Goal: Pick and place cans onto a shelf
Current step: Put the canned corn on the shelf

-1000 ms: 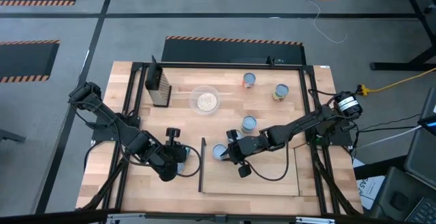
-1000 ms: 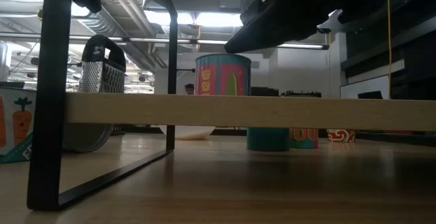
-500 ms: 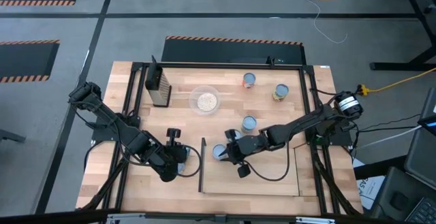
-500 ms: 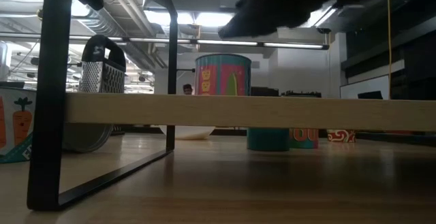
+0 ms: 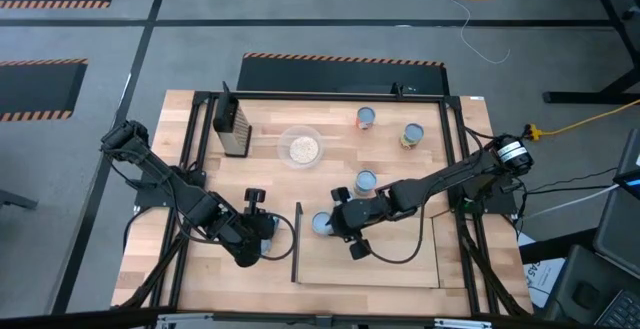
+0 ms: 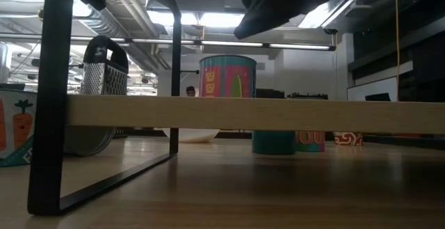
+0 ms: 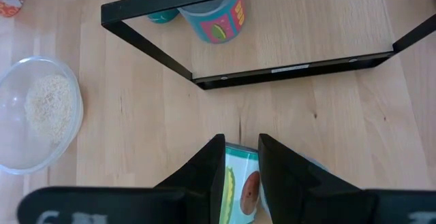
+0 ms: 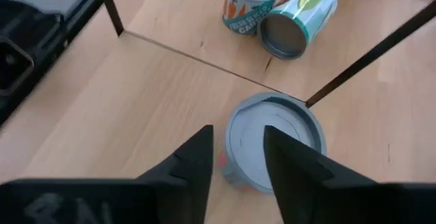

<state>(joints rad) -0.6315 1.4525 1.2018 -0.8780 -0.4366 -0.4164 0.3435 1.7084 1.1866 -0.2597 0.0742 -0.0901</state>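
One small metal can with a pale blue top (image 5: 322, 223) stands at the left edge of the flat light-wood shelf (image 5: 400, 269). The right gripper (image 5: 338, 219) hangs just above it, fingers apart, not grasping it. The left gripper (image 7: 241, 157) hovers, nearly closed and empty, above the cans left of the shelf. More cans wait by the table's far edge, so most work is left.

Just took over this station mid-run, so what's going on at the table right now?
The right gripper hovers just above a can that stands upright at the left end of the shelf, its fingers apart and not gripping it. The left gripper is beside the shelf, nearly closed above the cans there, holding nothing. Three more cans stand on the tabletop beyond the shelf, near a clear bowl and a grater.
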